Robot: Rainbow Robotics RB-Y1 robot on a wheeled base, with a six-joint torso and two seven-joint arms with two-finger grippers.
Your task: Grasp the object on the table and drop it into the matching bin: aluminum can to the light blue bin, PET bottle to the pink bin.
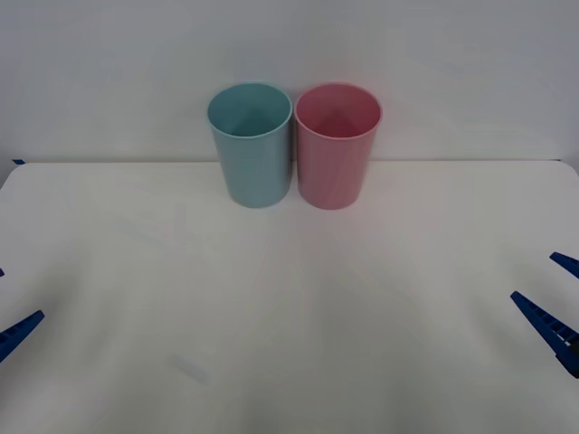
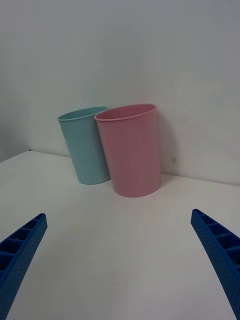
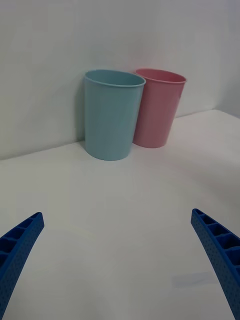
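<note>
Blue ribbed tapered pincer fingers [image 2: 220, 250] (honeycombed along their inner faces)

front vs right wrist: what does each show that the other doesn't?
Front only: the left gripper open at the table's left edge, and down into both bin openings, nothing visible inside. Right wrist only: the bins side-on, the pink bin nearer and overlapping the light blue bin. Both: the two bins side by side at the far table edge, and the right gripper open.
</note>
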